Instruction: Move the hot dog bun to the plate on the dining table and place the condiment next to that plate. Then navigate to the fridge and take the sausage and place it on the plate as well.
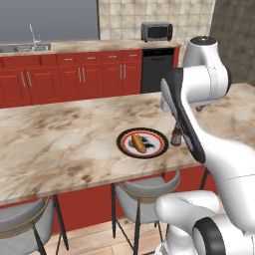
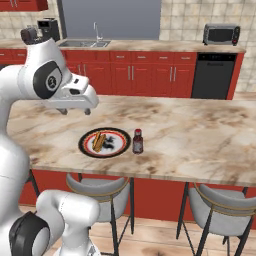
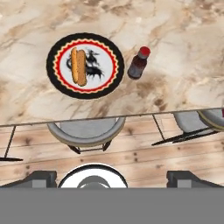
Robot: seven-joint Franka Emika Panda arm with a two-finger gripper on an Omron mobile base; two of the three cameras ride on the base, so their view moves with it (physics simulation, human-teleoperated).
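1. While my claw (image 3: 112, 177) hangs with its tips spread wide and empty, the bun (image 3: 78, 66) lies on the plate (image 3: 84, 89).
2. Just beside the plate stands the bottle (image 3: 138, 64), upright on the worktop (image 3: 175, 35).
3. Stools (image 3: 85, 130) tuck under the worktop's edge.

place: kitchen | cues: red cabinets (image 1: 74, 74), sink (image 2: 84, 44), toaster oven (image 1: 157, 31), dishwasher (image 2: 213, 76)

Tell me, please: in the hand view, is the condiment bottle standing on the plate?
No. The condiment bottle stands on the marble table top beside the plate, outside its black rim; on the plate lies the bun.
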